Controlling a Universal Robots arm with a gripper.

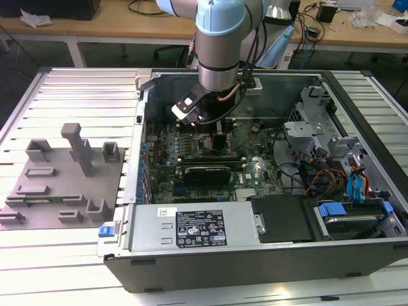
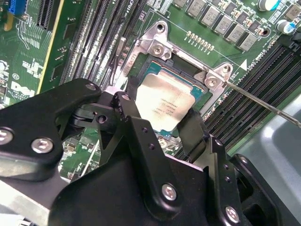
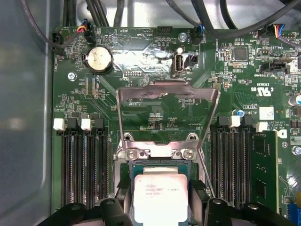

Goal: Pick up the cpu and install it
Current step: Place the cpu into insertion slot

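Observation:
The cpu, a flat square chip with a silver-grey top, lies level in the open socket on the green motherboard. In both wrist views my gripper has one black finger near each of two opposite cpu edges, open over the cpu. The socket's metal load plate stands swung up behind it, and its thin latch lever sticks out to one side. In the exterior view the arm reaches down into the open computer case.
Black memory slots flank the socket on both sides, with a coin battery beyond the load plate. In the exterior view, a grey fixture plate with blocks lies left of the case, and drive bays with cables fill its right.

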